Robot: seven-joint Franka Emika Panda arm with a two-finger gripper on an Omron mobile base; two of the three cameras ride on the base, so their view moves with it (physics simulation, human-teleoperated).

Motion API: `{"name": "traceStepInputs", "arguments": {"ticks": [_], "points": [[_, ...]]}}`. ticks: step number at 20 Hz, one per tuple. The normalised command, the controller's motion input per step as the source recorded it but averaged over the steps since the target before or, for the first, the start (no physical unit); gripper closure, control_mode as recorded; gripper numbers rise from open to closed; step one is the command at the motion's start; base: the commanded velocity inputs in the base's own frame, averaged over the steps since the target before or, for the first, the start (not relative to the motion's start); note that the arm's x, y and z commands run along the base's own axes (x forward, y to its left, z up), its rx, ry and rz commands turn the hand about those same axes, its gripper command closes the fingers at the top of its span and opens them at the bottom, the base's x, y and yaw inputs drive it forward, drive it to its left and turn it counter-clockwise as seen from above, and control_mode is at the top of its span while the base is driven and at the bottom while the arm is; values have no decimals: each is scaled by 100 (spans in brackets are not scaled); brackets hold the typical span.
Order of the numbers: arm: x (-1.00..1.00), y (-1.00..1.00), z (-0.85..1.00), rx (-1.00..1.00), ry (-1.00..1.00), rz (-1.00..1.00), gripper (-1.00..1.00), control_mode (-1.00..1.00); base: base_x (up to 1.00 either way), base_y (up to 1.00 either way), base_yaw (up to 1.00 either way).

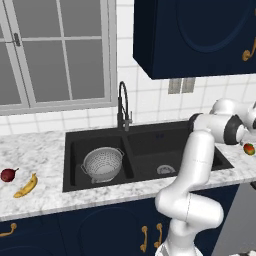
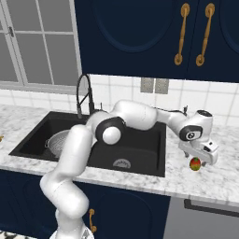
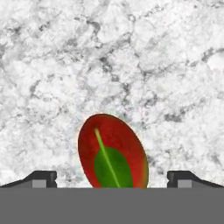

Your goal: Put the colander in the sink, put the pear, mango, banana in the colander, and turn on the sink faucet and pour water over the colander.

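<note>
The silver colander (image 1: 102, 164) (image 2: 58, 140) sits upright in the left basin of the black sink (image 1: 150, 131) (image 2: 140, 149). No water runs from the black gooseneck faucet (image 1: 122, 105) (image 2: 85, 95) behind the divider. On the counter left of the sink lie the maroon pear (image 1: 8, 174) and the yellow banana (image 1: 26, 186). The red-green mango (image 1: 249, 148) (image 2: 195, 164) (image 3: 113, 153) lies on the counter right of the sink. My gripper (image 2: 196, 158) (image 3: 112, 178) hangs just above it, pointing down. It is open, one fingertip on each side of the fruit, not touching it.
Dark blue upper cabinets (image 2: 140, 32) hang over the sink's right side, close above my arm. A window (image 1: 55, 50) is behind the left counter. A wall outlet (image 2: 154, 85) is on the tiled backsplash. The marble counter's front edge (image 2: 205, 191) runs just near the mango.
</note>
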Motion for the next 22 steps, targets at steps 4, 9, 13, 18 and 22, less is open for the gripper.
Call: {"name": "traceStepInputs", "arguments": {"ticks": [4,9,13,18,22], "points": [[9,-1,-47,-3,0,9,-100,-100,0,0,0],[-5,22,-28,-7,0,2,-100,-100,0,0,0],[0,23,-43,-10,0,1,-100,-100,0,0,0],[0,15,-55,-13,-3,1,100,-100,0,0,0],[-12,8,-31,-3,-14,6,100,-100,0,0,0]]}}
